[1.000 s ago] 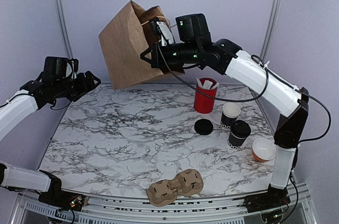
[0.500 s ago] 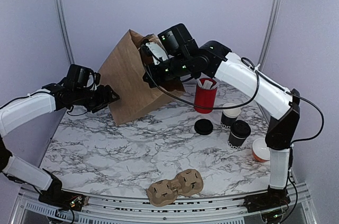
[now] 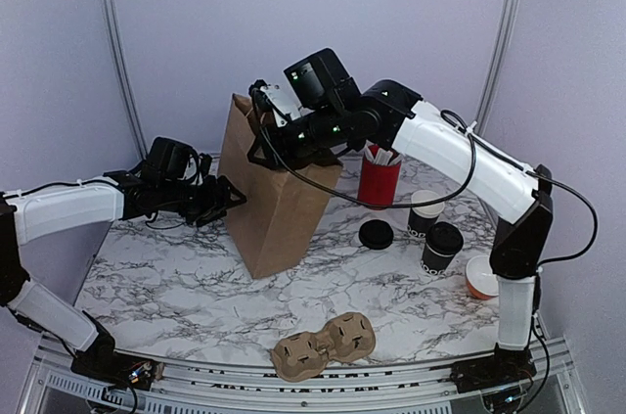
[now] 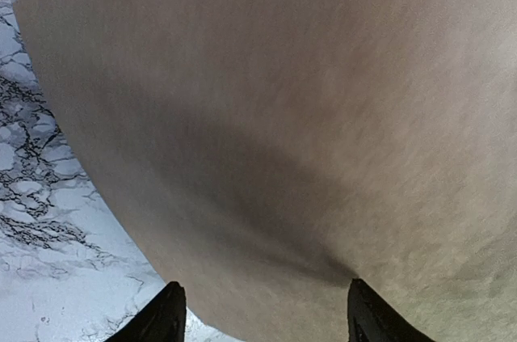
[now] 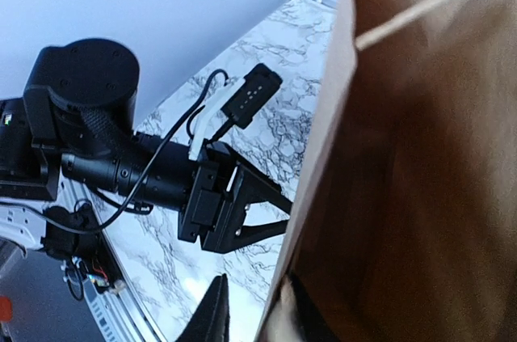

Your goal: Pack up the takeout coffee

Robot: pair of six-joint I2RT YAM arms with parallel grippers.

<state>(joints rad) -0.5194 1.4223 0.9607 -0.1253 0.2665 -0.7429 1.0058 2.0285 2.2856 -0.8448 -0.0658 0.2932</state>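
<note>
The takeout coffee [image 3: 442, 248], judged light and crushable, is best held gently mid-wall; the left gripper [image 3: 235, 195] is seen parted, and the right gripper [image 3: 262, 130] at the paper bag [image 3: 284, 213] rim cannot be told.

Plain brown paper bag [image 3: 279, 189]; table [image 3: 176, 287] in white marble pattern, veined grey and black. Black takeout coffee [image 3: 442, 248], lid black, lettering white; red tub [image 3: 379, 184] with white sachets. Brown pulp cup carrier [image 3: 325, 344]; orange cup [image 3: 486, 277], white inside.
</note>
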